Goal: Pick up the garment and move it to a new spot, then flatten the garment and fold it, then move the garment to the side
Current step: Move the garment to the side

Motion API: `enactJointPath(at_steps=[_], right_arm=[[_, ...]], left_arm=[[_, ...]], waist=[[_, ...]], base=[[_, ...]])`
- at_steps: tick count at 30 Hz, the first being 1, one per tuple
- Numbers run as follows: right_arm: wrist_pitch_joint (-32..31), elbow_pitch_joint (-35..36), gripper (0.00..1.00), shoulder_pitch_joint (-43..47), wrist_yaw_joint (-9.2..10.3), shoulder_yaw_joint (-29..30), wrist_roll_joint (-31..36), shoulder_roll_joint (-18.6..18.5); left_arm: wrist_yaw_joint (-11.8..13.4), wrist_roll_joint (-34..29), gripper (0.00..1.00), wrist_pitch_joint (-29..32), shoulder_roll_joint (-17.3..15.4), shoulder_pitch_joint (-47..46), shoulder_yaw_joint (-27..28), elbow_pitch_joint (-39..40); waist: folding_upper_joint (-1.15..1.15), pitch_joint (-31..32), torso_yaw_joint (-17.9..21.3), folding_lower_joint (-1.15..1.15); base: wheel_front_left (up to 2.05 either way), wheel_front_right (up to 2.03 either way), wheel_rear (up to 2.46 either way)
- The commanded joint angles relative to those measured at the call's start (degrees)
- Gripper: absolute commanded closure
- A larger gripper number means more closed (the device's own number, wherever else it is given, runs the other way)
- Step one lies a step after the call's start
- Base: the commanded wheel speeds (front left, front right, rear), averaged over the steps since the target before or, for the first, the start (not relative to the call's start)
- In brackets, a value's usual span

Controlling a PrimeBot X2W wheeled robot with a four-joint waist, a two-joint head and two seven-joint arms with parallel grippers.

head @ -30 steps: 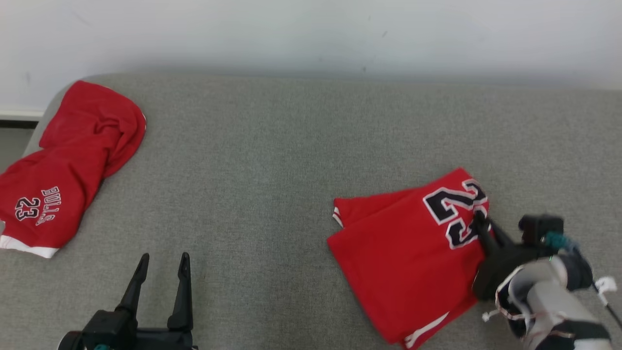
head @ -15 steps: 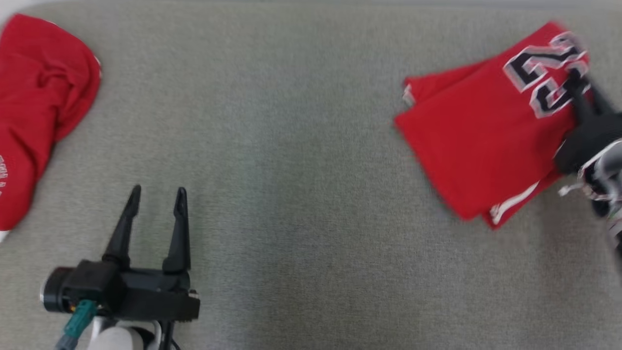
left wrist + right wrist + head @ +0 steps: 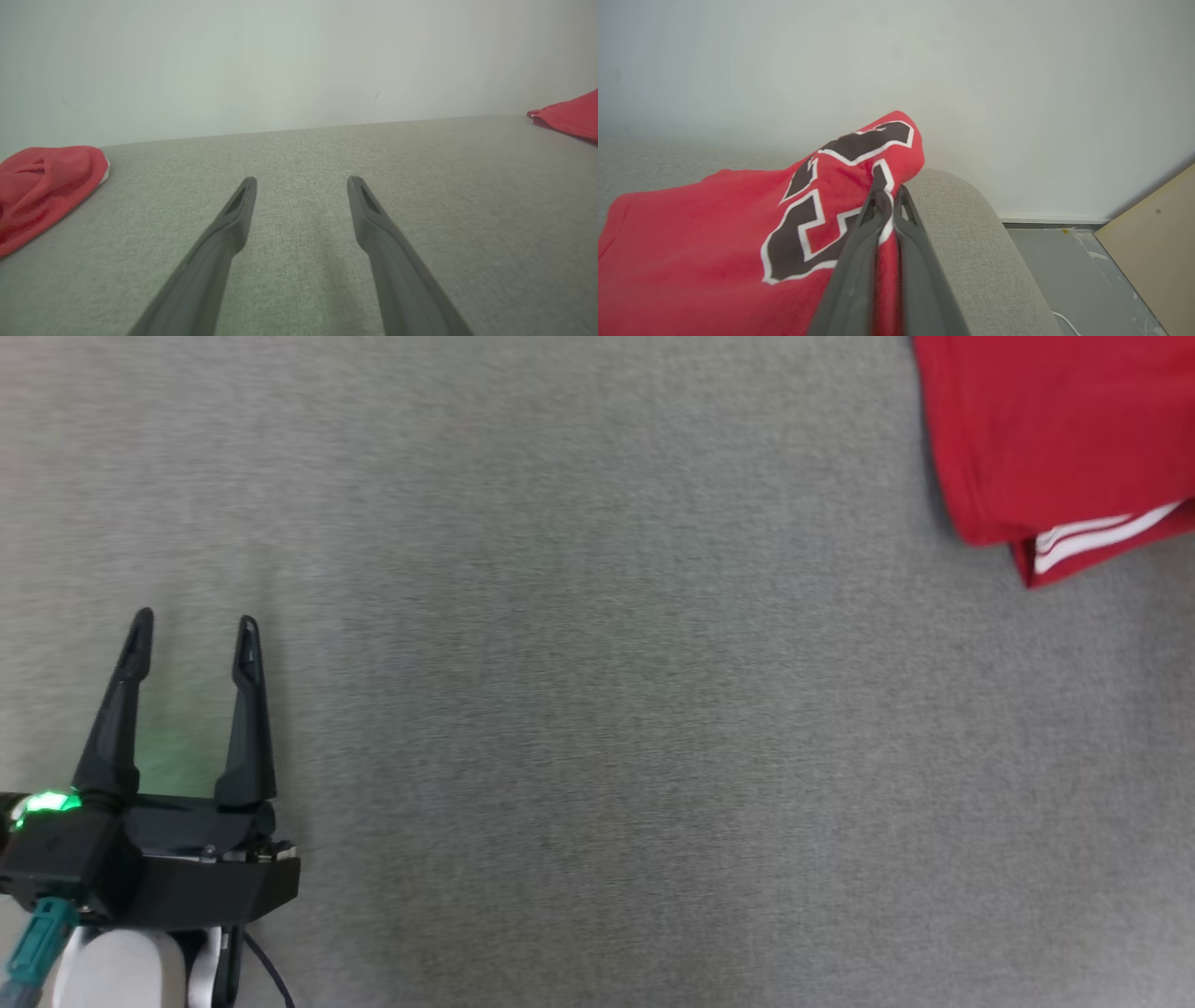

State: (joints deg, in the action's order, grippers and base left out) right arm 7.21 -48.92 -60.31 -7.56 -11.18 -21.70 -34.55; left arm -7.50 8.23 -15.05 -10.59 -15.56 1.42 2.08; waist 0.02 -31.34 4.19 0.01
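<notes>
The folded red garment point(image 3: 1055, 439) with white side stripes lies on the grey padded surface point(image 3: 597, 709), cut off by the head view's top right corner. In the right wrist view my right gripper point(image 3: 888, 193) is shut on the garment point(image 3: 714, 242), pinching the edge beside the black and white number and lifting that corner slightly. My left gripper point(image 3: 194, 621) stands open at the lower left, well away from the garment, nothing between its fingers. From the left wrist, the left gripper point(image 3: 301, 179) points across bare surface, with the garment point(image 3: 567, 119) far off to the right.
A second, crumpled red garment point(image 3: 42, 186) lies at the left end of the surface near the white wall point(image 3: 299, 60). Past the surface's rounded right end point(image 3: 971, 224) are grey floor point(image 3: 1064, 270) and a tan board point(image 3: 1157, 233).
The head camera has swung down and left, so the whole picture has shifted and the garment now sits at the top right. Both grippers keep their states.
</notes>
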Motion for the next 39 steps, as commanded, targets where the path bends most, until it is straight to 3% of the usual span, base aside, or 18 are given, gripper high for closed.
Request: enactJointPath(at_steps=[1, 11, 22, 23, 25, 26, 33, 39], right_arm=[[-0.1, 0.4, 1.0, -0.9, 0.17, -0.1, 0.3, -0.5], [-4.7, 2.8, 1.0, -4.8, 0.17, -0.4, -0.5, -6.1], [-7.5, 3.0, 1.0, -7.6, 0.17, -0.3, 1.8, -7.2], [-7.5, 2.6, 0.91, -7.8, 0.17, 0.1, 2.0, -7.2], [-6.6, 2.1, 0.19, -8.2, 0.17, 0.9, 3.3, -7.4], [-6.5, 1.8, 0.0, -8.2, 0.17, 1.2, 3.7, -7.3], [-4.9, 1.3, 0.0, -7.7, 0.17, 3.2, 6.4, -5.9], [-1.2, 4.3, 0.0, -4.4, 0.17, 3.6, 7.1, -2.8]], left_arm=[[0.2, -0.6, 0.0, -0.2, -0.3, 0.0, 0.3, 0.4], [0.2, -0.5, 0.0, -0.2, -0.7, 0.9, 1.1, 2.3], [0.2, -1.1, 0.0, -0.2, -0.1, 0.4, 0.8, 2.8], [0.2, -1.1, 0.0, -0.2, -0.1, 0.2, 0.7, 2.7], [0.2, -1.0, 0.0, -0.2, 0.0, 0.0, 0.6, 2.5], [0.2, -0.9, 0.0, -0.2, 0.1, -0.1, 0.7, 2.4], [0.1, -0.6, 0.0, -0.2, 0.8, 0.8, 1.1, 1.8], [0.1, -0.3, 0.0, -0.2, 2.1, 2.3, 1.9, 0.3]], waist=[[-0.02, -3.5, 3.7, -0.01], [-0.02, -4.6, 4.2, -0.01], [-0.02, -6.4, 3.5, -0.01], [-0.02, -6.4, 3.3, -0.01], [-0.02, -6.5, 2.9, -0.01], [-0.02, -6.3, 2.8, -0.01], [-0.02, -4.4, 2.3, -0.01], [-0.02, 1.0, 1.9, -0.01]], base=[[0.0, 0.0, 0.0], [0.0, 0.0, 0.0], [0.0, 0.0, 0.0], [0.0, 0.0, 0.0], [0.0, 0.0, 0.0], [0.0, 0.0, 0.0], [0.0, 0.0, 0.0], [0.0, 0.0, 0.0]])
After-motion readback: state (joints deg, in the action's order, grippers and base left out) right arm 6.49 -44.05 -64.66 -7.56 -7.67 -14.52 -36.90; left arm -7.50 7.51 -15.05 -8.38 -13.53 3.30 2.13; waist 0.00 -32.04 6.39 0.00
